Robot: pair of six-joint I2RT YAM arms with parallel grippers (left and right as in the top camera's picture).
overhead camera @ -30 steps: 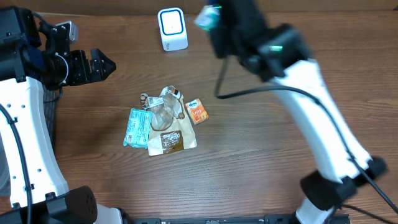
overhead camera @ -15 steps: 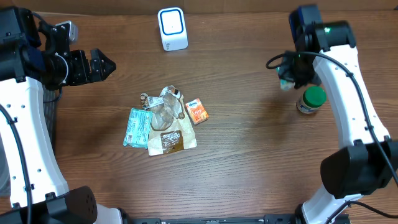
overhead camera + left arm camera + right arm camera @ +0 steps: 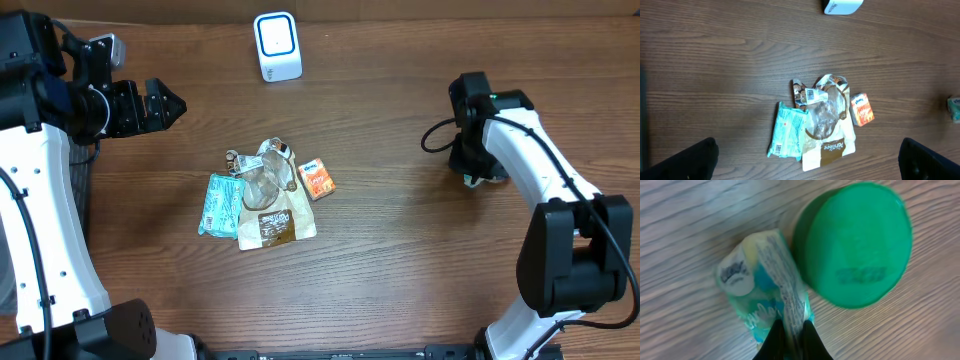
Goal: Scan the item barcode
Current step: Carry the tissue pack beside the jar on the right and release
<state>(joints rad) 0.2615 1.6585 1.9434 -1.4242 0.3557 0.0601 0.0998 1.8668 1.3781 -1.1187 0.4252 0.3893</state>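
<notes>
The right arm has swung away from the scanner (image 3: 277,46) and dropped to the table's right side; the right gripper (image 3: 790,335) is pinched shut on the seam of a small packet (image 3: 765,295), which lies against one green-lidded jar (image 3: 855,245); I judge that item scanned and being set aside. Still heaped mid-table: one brown pouch (image 3: 272,222), one teal pack (image 3: 220,203), one orange box (image 3: 317,179), one clear wrapper (image 3: 262,170); further back, the left gripper (image 3: 175,103) gapes empty; farthest, the single scanner.

wooden table (image 3: 400,280) | green lid (image 3: 852,245) | orange box (image 3: 318,180) just beside brown pouch (image 3: 275,228) | teal packet (image 3: 220,205) touching pouch
</notes>
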